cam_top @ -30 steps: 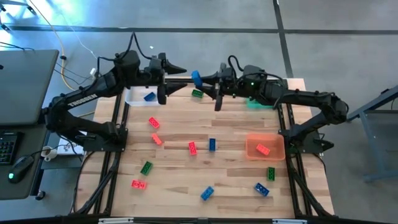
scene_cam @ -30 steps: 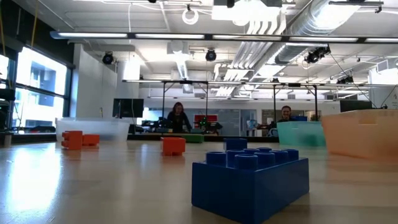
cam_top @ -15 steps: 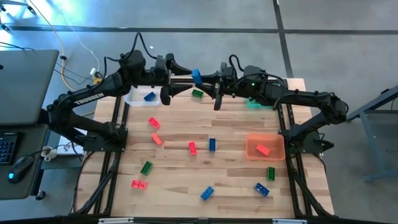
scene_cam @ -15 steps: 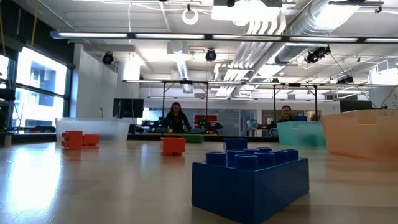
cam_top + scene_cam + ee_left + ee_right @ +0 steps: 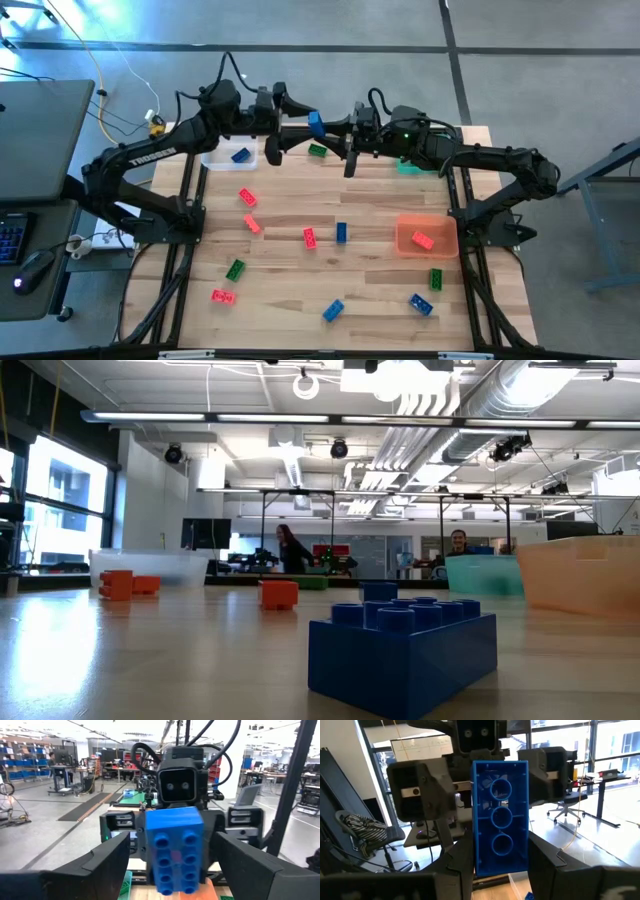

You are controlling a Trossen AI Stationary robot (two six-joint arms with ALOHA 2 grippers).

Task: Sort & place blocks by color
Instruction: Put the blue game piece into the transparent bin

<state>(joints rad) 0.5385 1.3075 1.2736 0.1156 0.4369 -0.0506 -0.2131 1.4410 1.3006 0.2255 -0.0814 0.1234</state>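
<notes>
1. Blocks lie scattered over the table [image 5: 370,290] in the high view; one blue block [image 5: 316,124] hangs above the far edge, clamped in the right gripper [image 5: 327,126], with the left gripper [image 5: 293,118] spread wide around it.
2. Low view: a blue brick [image 5: 402,653] sits close up, red ones behind.
3. Left wrist view: the blue block [image 5: 173,847] sits between the left fingers [image 5: 100,865], untouched.
4. Right wrist view: the right fingers [image 5: 462,855] squeeze the block [image 5: 501,815].
</notes>
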